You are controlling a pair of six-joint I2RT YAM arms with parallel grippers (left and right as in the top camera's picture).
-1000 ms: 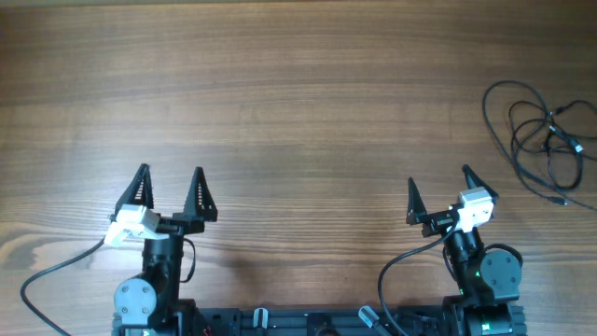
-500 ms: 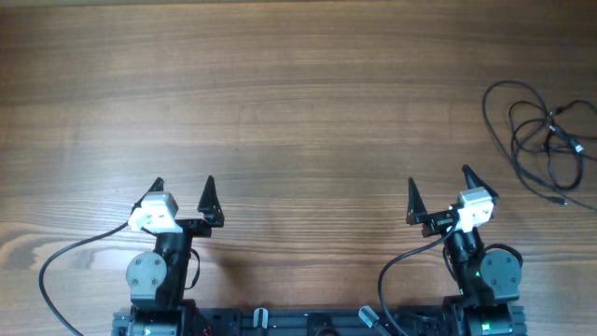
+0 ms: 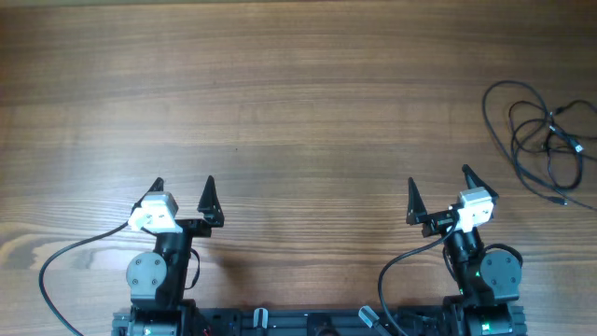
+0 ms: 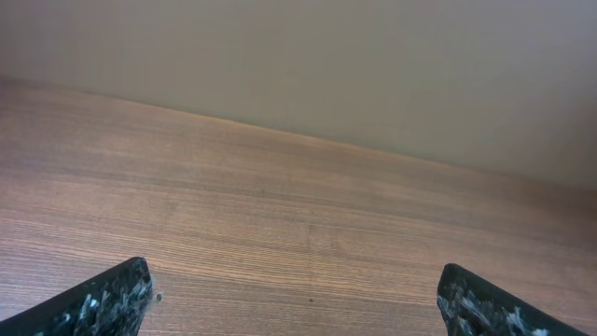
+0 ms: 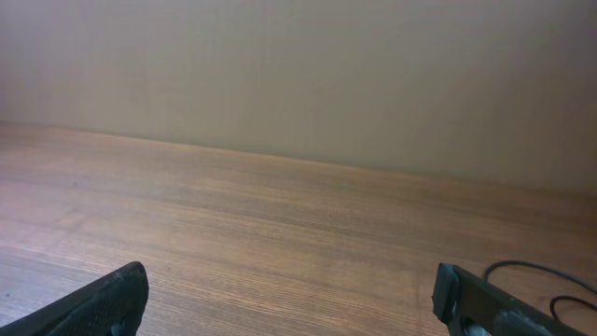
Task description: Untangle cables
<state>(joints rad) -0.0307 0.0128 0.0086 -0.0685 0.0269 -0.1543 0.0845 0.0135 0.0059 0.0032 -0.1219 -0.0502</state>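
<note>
The left gripper is held with its jaws spread wide, and nothing is gripped between them. The right gripper is likewise spread, with nothing held between its fingers. Both are positioned over the wooden table, at the robot's edge of it. The cables are laid on the table in loose, overlapping loops. They are located ahead and to the right of the right gripper, well apart from it, and farther again from the left gripper. The cables are touched by neither gripper.
</note>
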